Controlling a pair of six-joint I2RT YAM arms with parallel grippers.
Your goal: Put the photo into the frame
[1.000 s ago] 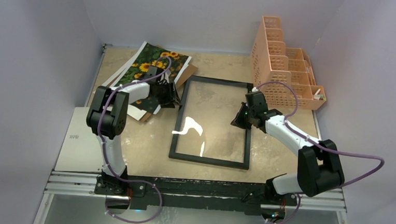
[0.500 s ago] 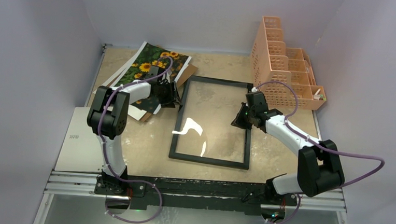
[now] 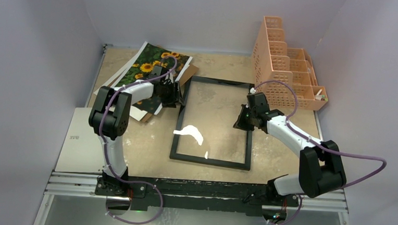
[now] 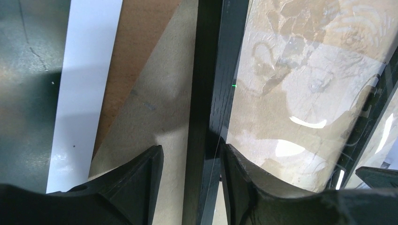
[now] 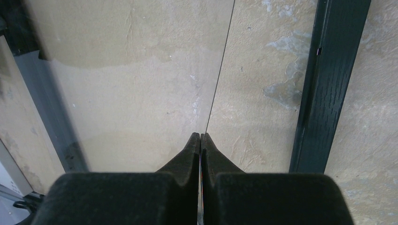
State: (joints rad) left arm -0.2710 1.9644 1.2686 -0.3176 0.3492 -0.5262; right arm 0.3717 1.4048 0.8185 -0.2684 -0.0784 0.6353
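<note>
Straddling the frame [image 4: 209, 93] edge, left fingers [image 4: 137, 186] gape; right fingers [image 5: 186, 161] clenched shut.

Frame [image 3: 213, 139] flat mid-worktop [image 3: 148, 146]. Photo [image 3: 147, 67] far-L, atop board [image 3: 190, 72], both just L of frame's L rail. Organizer [image 3: 285, 71] far-R, behind frame's R corner. Flat panel [image 3: 80, 142] near-L at worktop edge. L tool [image 3: 178, 98] straddles frame's L rail; R tool [image 3: 239, 123] just inside R rail

Robot-lab booth: blank walls [image 3: 33, 55], alu rail [image 3: 72, 184], table [image 3: 147, 159].
</note>
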